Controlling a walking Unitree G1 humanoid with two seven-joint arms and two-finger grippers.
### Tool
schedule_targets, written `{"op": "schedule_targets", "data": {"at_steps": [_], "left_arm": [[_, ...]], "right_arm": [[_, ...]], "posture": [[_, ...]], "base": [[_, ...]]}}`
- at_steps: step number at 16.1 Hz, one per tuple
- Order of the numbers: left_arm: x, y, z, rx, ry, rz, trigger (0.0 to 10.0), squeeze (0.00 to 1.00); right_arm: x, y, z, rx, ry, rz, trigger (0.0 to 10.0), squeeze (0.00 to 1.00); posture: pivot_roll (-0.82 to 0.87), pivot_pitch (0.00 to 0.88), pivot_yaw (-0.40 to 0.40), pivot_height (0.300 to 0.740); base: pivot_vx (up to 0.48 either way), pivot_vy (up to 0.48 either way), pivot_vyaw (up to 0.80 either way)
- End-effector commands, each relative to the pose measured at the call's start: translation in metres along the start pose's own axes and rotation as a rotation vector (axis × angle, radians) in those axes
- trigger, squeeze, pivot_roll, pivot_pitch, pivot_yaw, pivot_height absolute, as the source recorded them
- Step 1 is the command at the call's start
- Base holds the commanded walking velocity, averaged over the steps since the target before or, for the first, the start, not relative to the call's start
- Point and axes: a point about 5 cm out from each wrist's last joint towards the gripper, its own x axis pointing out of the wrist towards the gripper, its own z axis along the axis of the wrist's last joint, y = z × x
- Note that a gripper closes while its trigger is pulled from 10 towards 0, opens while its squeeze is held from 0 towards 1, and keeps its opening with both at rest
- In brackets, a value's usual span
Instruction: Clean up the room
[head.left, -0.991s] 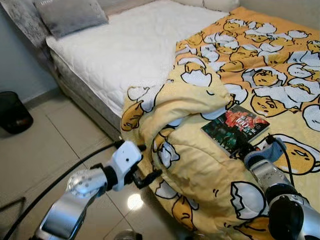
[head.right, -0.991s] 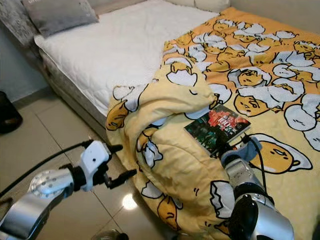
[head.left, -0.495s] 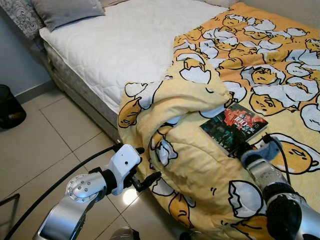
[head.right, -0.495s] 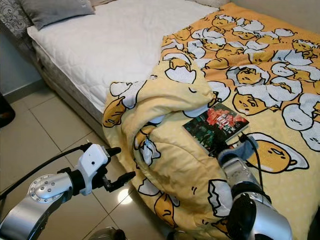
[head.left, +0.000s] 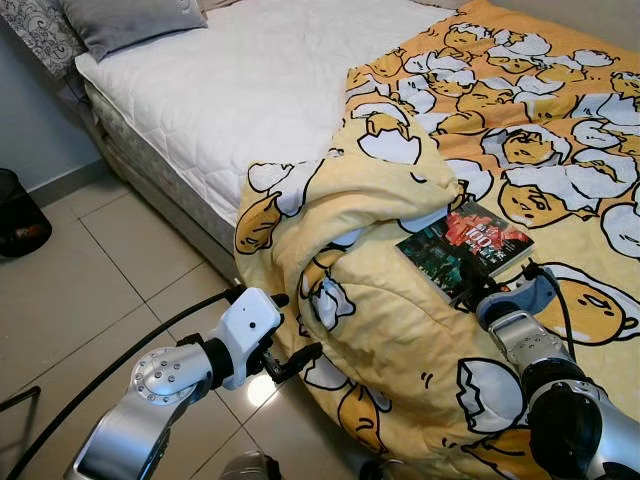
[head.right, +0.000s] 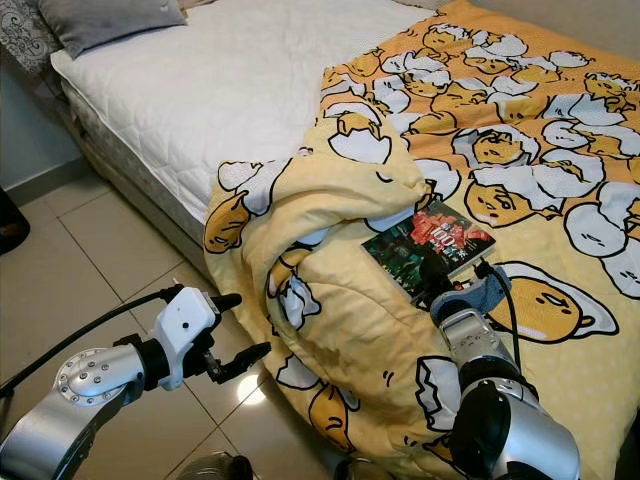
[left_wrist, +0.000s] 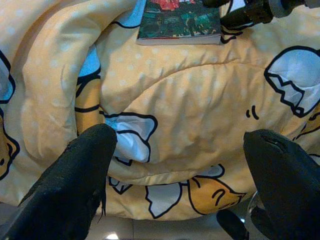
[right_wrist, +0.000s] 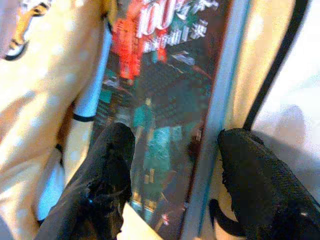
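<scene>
Book (head.left: 465, 246) between my right tool's (right_wrist: 172, 165) parted, empty fingers: thin, stiff, probably light; I'd pinch its near edge.

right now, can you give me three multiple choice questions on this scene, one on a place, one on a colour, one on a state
1. Where does the book lie?
A. on the floor
B. on the duvet
C. on the pillow

2. What colour is the bare mattress?
A. white
B. green
C. red

3. How are the left end effector's fingers?
A. shut on the book
B. shut on the duvet
C. open

Answers:
1 B, the book rests on the yellow egg print.
2 A, the quilted top is white.
3 C, the left wrist view shows both fingers wide apart before the duvet.
</scene>
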Motion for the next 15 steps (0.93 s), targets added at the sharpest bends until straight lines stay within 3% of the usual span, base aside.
{"op": "schedule_targets", "data": {"at_steps": [1,5,7,9,11,13,15], "left_arm": [[-0.003,-0.001,0.003,0.019,0.007,-0.011,10.0,0.73],[-0.014,0.002,0.001,0.034,0.035,-0.02,10.0,0.73],[-0.017,0.002,0.001,0.047,0.047,-0.036,10.0,0.73],[-0.012,0.002,0.003,0.049,0.037,-0.034,10.0,0.73],[-0.011,0.002,0.004,0.049,0.031,-0.033,10.0,0.73],[-0.008,0.003,0.004,0.047,0.023,-0.022,10.0,0.73],[-0.007,0.003,0.004,0.045,0.021,-0.02,10.0,0.73]], "right_arm": [[-0.002,-0.007,-0.013,0.009,0.041,-0.038,10.0,0.0],[-0.003,-0.009,-0.029,0.004,0.079,-0.055,10.0,0.0],[-0.001,-0.001,-0.032,-0.021,0.09,-0.01,10.0,0.0],[0.005,0.018,-0.009,0.067,-0.003,0.081,10.0,0.0],[0.006,0.026,0.002,0.113,-0.042,0.13,10.0,0.0],[0.008,0.038,0.011,0.105,-0.05,0.197,10.0,0.0],[0.008,0.038,0.014,0.116,-0.064,0.192,10.0,0.0]], "posture": [[0.08,0.137,0.009,0.74],[0.12,0.153,0.044,0.74],[0.12,0.146,0.048,0.74],[0.11,0.124,0.04,0.74],[0.11,0.113,0.036,0.74],[0.1,0.1,0.024,0.74],[0.1,0.098,0.021,0.74]], "base": [[0.0,0.0,0.0],[0.0,0.0,0.0],[0.0,0.0,0.0],[0.0,0.0,0.0],[0.0,0.0,0.0],[0.0,0.0,0.0],[0.0,0.0,0.0]]}}
